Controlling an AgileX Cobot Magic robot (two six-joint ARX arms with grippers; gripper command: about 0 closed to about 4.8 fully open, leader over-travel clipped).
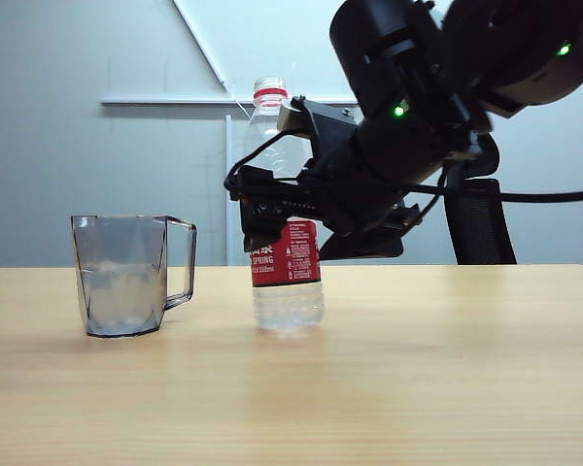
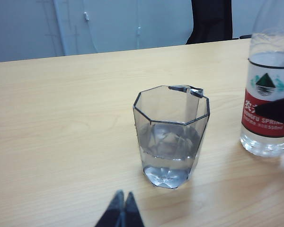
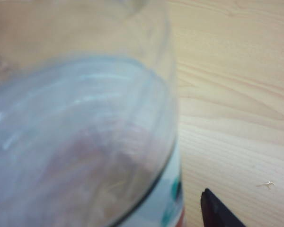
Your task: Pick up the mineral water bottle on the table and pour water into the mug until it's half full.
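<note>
The mineral water bottle stands upright on the table, right of the mug. Water fills it to just above its label. My right gripper straddles the bottle at label height and is open; one dark finger shows a gap beside the bottle wall, the other is hidden. The smoky mug holds water to roughly a third or half. My left gripper is shut and empty, hovering near the mug. The bottle stands beside the mug in that view.
A black chair stands behind the table's far edge on the right. A grey wall with a white board lies behind. Bare tabletop spreads around the mug.
</note>
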